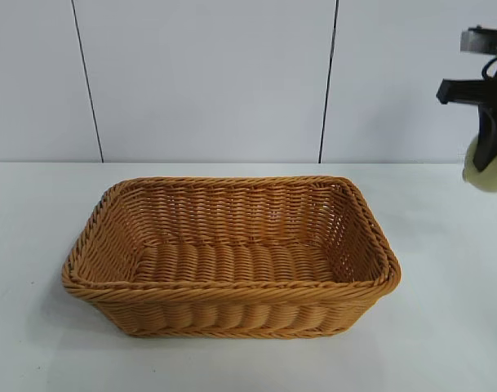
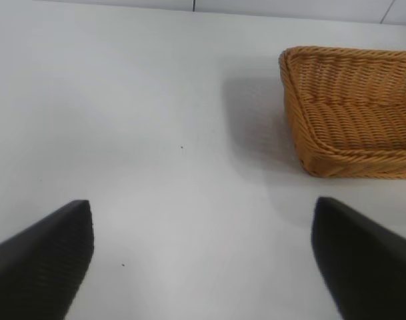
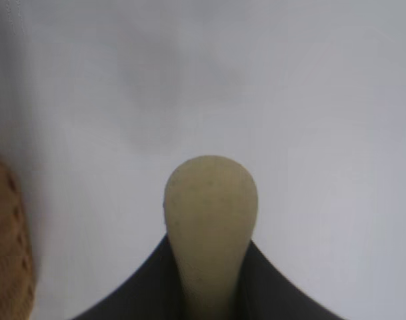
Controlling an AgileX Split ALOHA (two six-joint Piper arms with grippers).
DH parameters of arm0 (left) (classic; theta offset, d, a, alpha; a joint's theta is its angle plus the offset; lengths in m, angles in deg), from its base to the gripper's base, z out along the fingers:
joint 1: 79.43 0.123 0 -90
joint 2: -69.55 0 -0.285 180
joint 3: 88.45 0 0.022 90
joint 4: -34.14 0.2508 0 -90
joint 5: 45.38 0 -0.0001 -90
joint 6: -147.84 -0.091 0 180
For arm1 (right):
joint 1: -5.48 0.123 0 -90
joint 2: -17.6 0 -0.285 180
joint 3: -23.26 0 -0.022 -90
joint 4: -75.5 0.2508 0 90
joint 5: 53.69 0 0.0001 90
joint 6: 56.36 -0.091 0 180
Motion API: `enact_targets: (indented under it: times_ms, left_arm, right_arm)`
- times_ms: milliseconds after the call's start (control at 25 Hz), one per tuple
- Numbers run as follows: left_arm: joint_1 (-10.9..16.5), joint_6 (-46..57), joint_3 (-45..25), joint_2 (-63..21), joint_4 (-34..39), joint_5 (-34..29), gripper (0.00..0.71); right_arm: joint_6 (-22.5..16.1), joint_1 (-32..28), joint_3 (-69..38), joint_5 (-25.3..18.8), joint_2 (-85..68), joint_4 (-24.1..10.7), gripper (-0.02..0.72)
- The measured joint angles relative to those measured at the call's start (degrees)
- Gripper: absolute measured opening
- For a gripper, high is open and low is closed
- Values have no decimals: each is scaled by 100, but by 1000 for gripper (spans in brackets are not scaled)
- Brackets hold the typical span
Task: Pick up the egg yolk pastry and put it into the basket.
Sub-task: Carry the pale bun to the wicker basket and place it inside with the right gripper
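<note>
Your right gripper is clamped on the egg yolk pastry. In the right wrist view the two dark jaws pinch the pale yellow-green lump from both sides, and its rounded end sticks out past the fingertips.

Position of the pastry relative to the wicker basket: it hangs in the air, above the level of the basket's braided rim and well off to the basket's right-hand short side as the exterior camera sees it. It is not over the opening. Below it there is only bare white table. In the right wrist view just a sliver of the basket wall shows at the picture's edge, which agrees: the basket lies to one side of the gripper, not under it.

Judgement: the coming move turns on this sideways offset. The pastry already looks high enough to clear the rim, so you need travel across toward the basket's middle, then a lowering and release. The basket's long axis runs left-right in the exterior view, so entry over the near short side leaves ample room along the path.

Your left gripper rests with fingers wide apart and holds nothing. It sits on the basket's other side, off its left short wall. The right arm is plainly the one to finish.
</note>
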Motion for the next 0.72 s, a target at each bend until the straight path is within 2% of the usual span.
enact_targets:
  times_ms: [200, 400, 560, 720]
  left_arm:
    - [0, 0, 0, 0, 0, 0, 643]
    - [0, 0, 0, 0, 0, 0, 643]
    - [0, 0, 0, 0, 0, 0, 643]
    - [0, 0, 0, 0, 0, 0, 643]
  right_arm:
    - [-180, 1126, 12, 186, 19, 42, 108]
    - [-372, 2051, 22, 646, 225, 78, 108]
    - [-475, 2512, 22, 962, 640, 88, 108]
    - [-513, 2694, 26, 1128, 1199, 82, 108]
